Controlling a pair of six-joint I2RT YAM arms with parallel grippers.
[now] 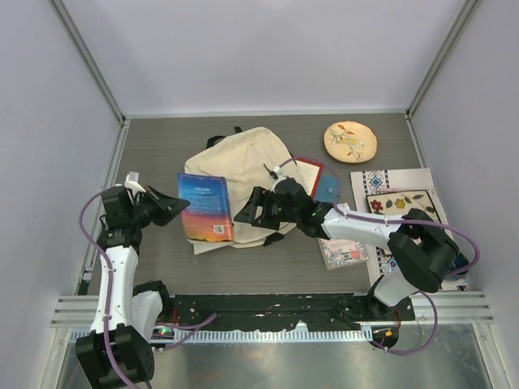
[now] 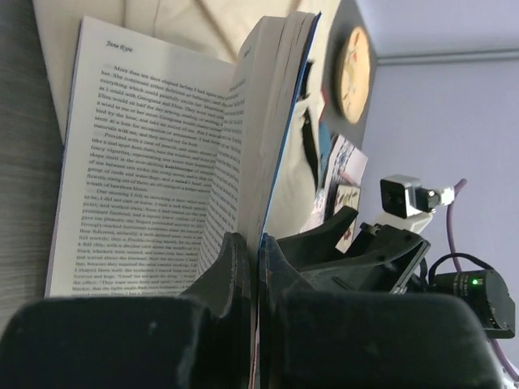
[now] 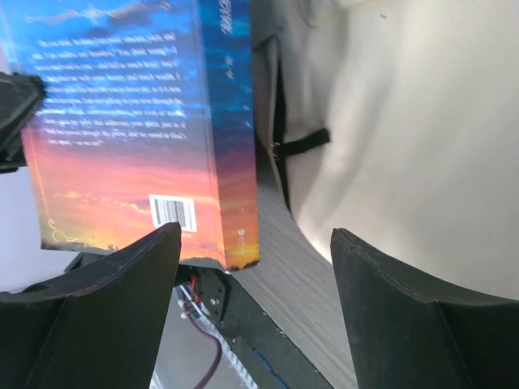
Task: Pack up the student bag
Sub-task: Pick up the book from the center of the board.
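The student bag (image 1: 247, 166), cream fabric with black straps, lies flat at the middle of the table. A paperback with a blue and orange cover (image 1: 205, 207) is held up over the bag's left side. My left gripper (image 1: 178, 204) is shut on that book's cover edge. In the left wrist view the fingers (image 2: 231, 259) pinch the thin cover while the printed pages (image 2: 154, 154) fan open. My right gripper (image 1: 242, 211) stands open just right of the book, over the bag's near edge. In the right wrist view nothing is between its fingers (image 3: 357, 259); the book (image 3: 138, 121) is left, the bag (image 3: 405, 138) right.
A round tan embroidered disc (image 1: 350, 141) sits at the back right. A floral patterned mat (image 1: 403, 203) lies at the right wall. A red and teal book (image 1: 322, 180) lies beside the bag, and another small book (image 1: 342, 251) under the right arm.
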